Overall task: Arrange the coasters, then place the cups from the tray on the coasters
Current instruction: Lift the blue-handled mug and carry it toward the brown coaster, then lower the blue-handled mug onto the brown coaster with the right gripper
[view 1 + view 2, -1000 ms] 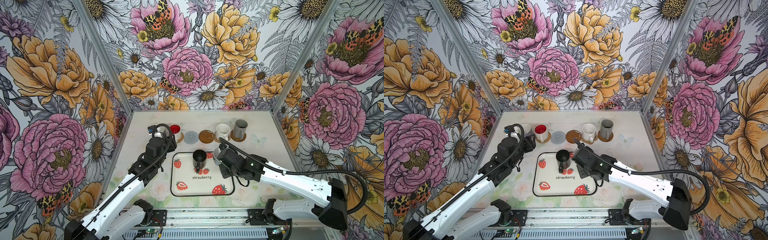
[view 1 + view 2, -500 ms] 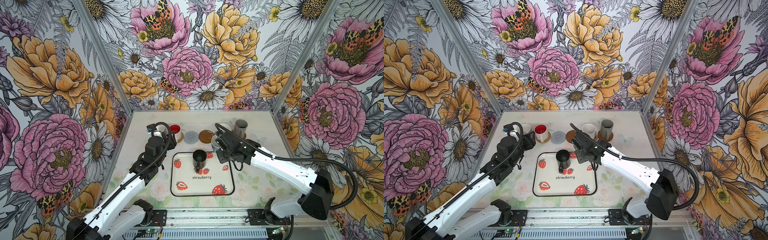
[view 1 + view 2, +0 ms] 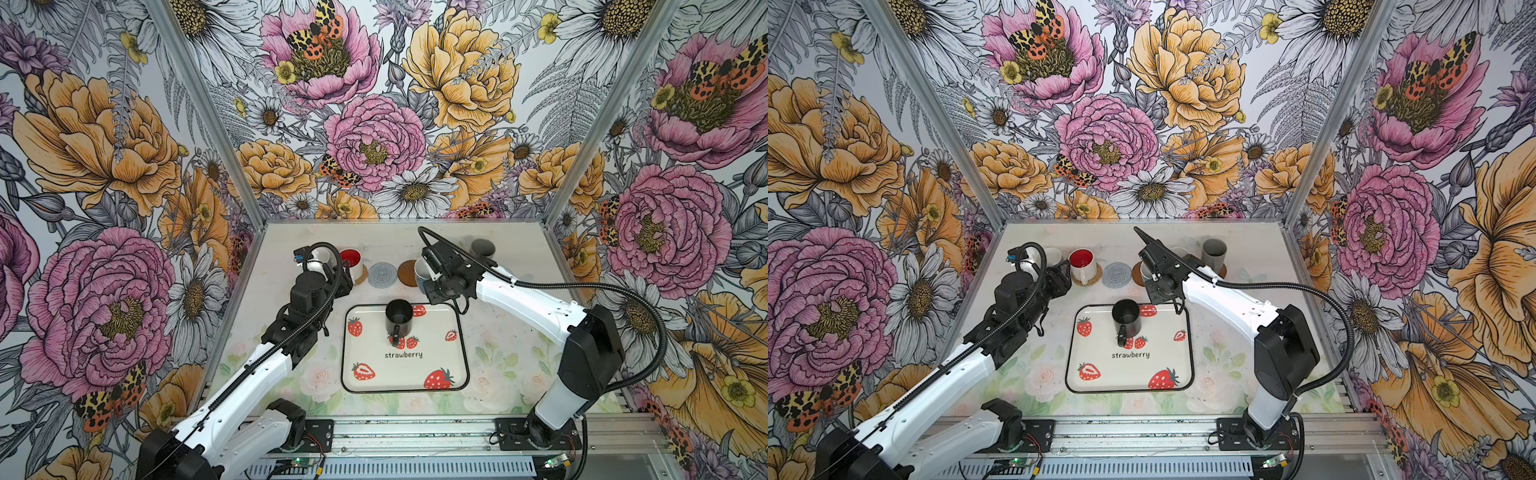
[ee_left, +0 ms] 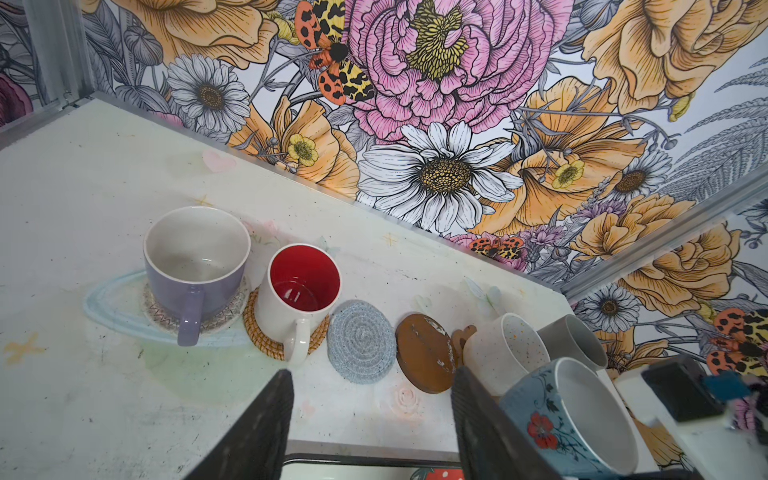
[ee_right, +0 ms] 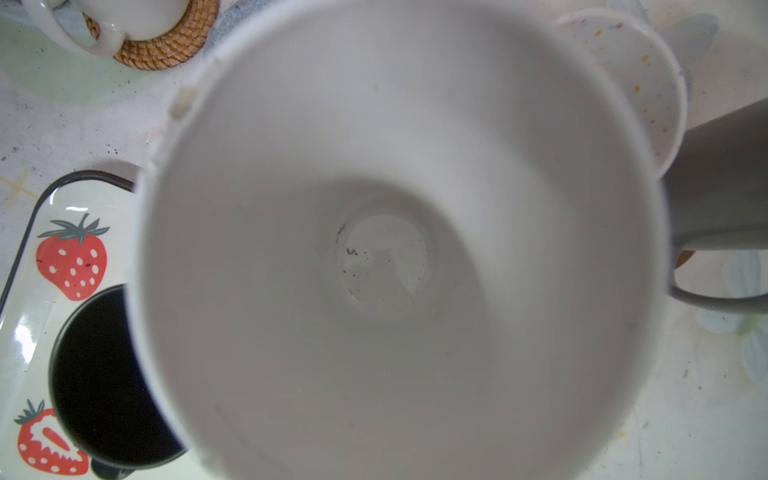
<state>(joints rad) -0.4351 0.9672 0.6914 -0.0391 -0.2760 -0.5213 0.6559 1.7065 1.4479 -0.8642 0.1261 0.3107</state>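
**Cup in mid-air over the coaster row.** Your right gripper grasps the light blue cup, holding the floral-printed mug aloft and tilted at the upper middle of both top views, where it partly hides a bare brown disc coaster. In the right wrist view the cup's pale inside fills nearly the whole frame. Your left gripper hangs released at centre left of the top views. Its jaws are spread wide with nothing between them, just short of the coaster row.

That row runs across the upper part of the counter. From the left:
- The lilac cup sits on the clear beaded coaster.
- The red-inside white cup sits on the woven rattan coaster.
- The grey spiral coaster lies bare, just beside the brown disc coaster.
- The speckled white cup comes next, with a tan edge of the paw-shaped coaster showing beside it.
- The taller grey cup stands on a second brown disc.

Below the row, at the centre of both top views, the strawberry tray lies flat and carries the black cup. The cup stands upright near the tray's upper edge, its handle pointing toward the bottom of the frame.
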